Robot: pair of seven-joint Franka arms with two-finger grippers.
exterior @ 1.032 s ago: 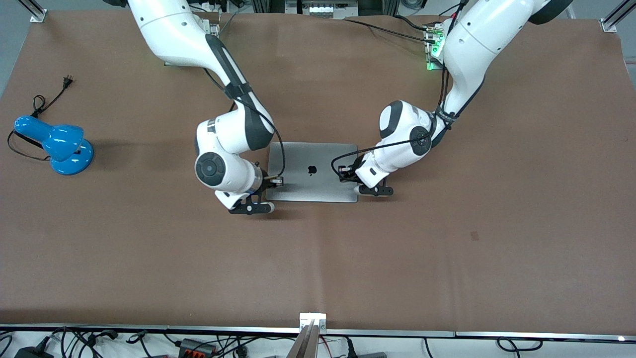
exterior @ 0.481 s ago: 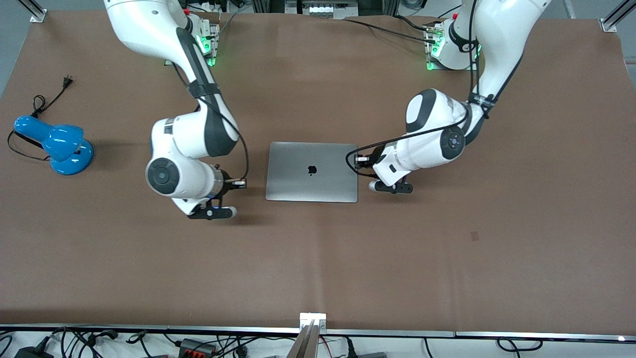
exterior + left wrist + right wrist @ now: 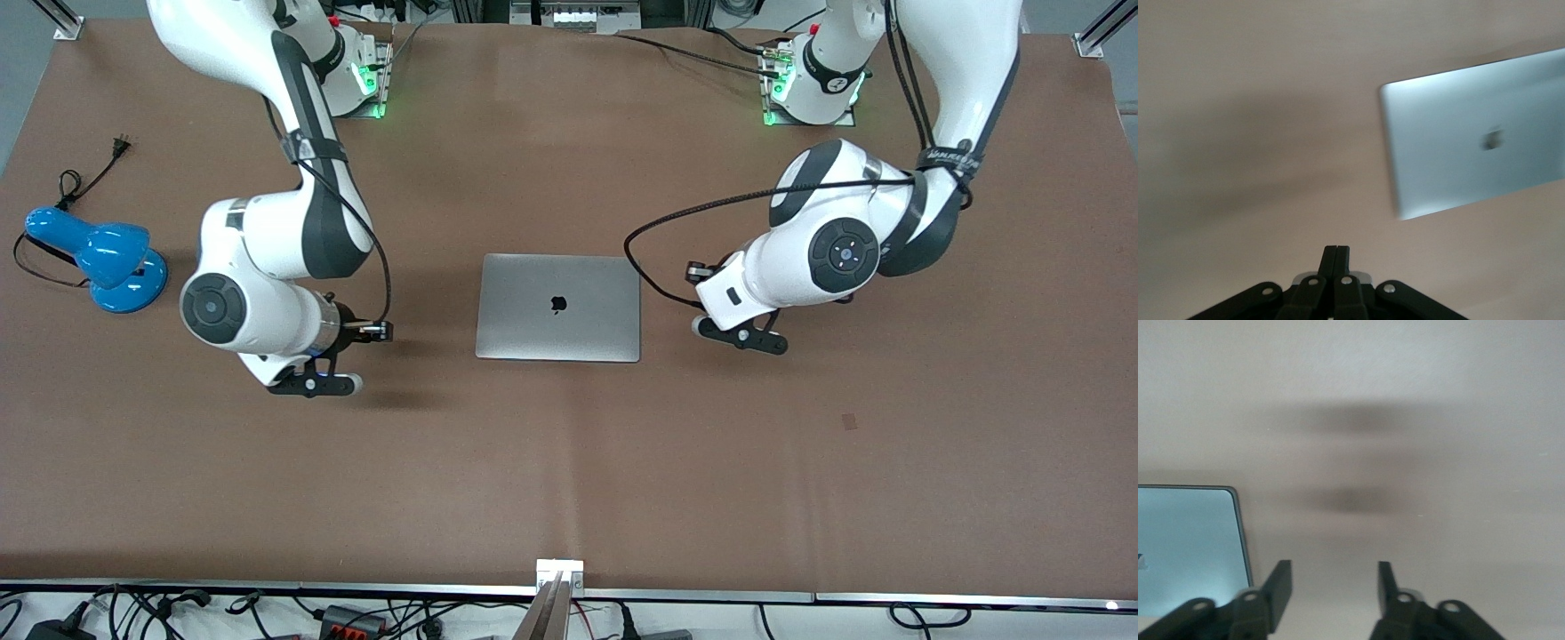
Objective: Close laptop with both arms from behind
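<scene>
The silver-grey laptop [image 3: 558, 307] lies shut and flat in the middle of the table, with the black apple logo on its lid facing up. My right gripper [image 3: 316, 384] is over bare table beside the laptop, toward the right arm's end, clear of it. In the right wrist view this gripper [image 3: 1335, 577] is open and empty, with the laptop's corner [image 3: 1185, 547] to one side. My left gripper [image 3: 742, 338] is over bare table toward the left arm's end. In the left wrist view it [image 3: 1336, 250] is shut on nothing, apart from the laptop [image 3: 1471, 140].
A blue desk lamp [image 3: 102, 258] with a black cord stands at the right arm's end of the table. A small dark mark [image 3: 849, 421] is on the brown table nearer the camera. Cables lie along the table's edge nearest the camera.
Both arms have drawn away from the laptop's lid, each toward its own end of the table. The laptop has stayed shut and in place.
</scene>
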